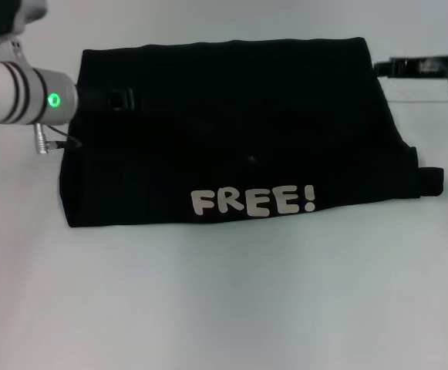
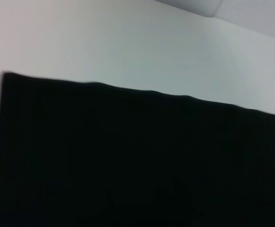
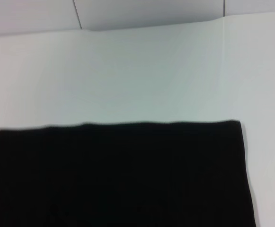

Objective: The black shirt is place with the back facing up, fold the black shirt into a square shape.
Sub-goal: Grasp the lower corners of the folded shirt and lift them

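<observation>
Your black shirt (image 1: 231, 131) lies on the white table (image 1: 224, 308), folded into a broad, roughly rectangular slab in the middle of the head view. The white "FREE!" lettering (image 1: 253, 201) faces up along the near edge. A small flap of black cloth (image 1: 430, 180) sticks out past the folded edge at the near right corner, on your robot's right side.

Your left gripper (image 1: 119, 100) is over the far left part of the shirt, black against black cloth, so you cannot tell whether its fingers are spread or closed, or whether they hold any fabric. The white left arm (image 1: 19, 96) with its green light reaches in from the left edge.

Your right gripper (image 1: 401, 68) sits just off the far right corner of the shirt, over bare table; most of that arm is cut off by the frame edge, and the state of its fingers cannot be told either.

Both wrist views show only a straight shirt edge against the white table, with no fingers in sight.
</observation>
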You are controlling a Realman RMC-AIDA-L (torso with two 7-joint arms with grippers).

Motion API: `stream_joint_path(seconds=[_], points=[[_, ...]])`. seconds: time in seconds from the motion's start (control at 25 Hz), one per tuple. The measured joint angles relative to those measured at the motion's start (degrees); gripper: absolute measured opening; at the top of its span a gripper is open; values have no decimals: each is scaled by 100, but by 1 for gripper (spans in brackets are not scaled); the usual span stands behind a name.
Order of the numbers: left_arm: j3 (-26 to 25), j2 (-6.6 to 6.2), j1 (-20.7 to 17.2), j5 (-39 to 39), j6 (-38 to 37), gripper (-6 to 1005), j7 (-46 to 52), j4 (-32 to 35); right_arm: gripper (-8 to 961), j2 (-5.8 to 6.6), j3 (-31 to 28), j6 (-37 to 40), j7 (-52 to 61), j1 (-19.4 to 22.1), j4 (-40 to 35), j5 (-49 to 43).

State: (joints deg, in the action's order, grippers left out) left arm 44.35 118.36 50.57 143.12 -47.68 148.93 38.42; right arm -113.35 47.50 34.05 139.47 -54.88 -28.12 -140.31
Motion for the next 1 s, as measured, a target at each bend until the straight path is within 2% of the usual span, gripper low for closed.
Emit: stream_joint_path(seconds=[0.08, 0.16, 0.24, 0.28, 0.36, 0.44, 0.48, 0.6, 0.76, 1.0], points=[[-285, -59, -49, -136, -710, 280, 70, 225, 414, 153, 6, 541, 303, -21, -154, -1], [-522, -164, -135, -321, -1226, 355, 59, 320, 486, 246, 4, 1019, 497, -24, -306, -4], [-650, -297, -276, -516, -1727, 429, 40, 355, 560, 274, 4, 1403, 652, 26, -500, -8], [-728, -414, -386, -622, -2116, 469, 7, 342, 596, 285, 1, 1609, 739, 61, -613, -12], [-890, -563, -547, -664, -2671, 550, -114, 291, 670, 321, -3, 1930, 884, 103, -767, -17], [-1075, -616, -724, -663, -3064, 630, -314, 276, 743, 383, -4, 2166, 1027, 117, -835, -22], [-1178, -625, -817, -659, -3199, 632, -432, 281, 780, 419, -4, 2294, 1109, 117, -855, -22], [-1625, -580, -1195, -659, -3223, 637, -929, 320, 780, 513, -4, 2530, 1240, 118, -870, -24], [-1919, -513, -1399, -659, -3019, 643, -1547, 42, 780, 543, -4, 2603, 1289, 135, -886, -24], [-1852, -234, -1448, -695, -2175, 637, -2178, -169, 780, 542, -4, 2493, 1287, 146, -837, -23]])
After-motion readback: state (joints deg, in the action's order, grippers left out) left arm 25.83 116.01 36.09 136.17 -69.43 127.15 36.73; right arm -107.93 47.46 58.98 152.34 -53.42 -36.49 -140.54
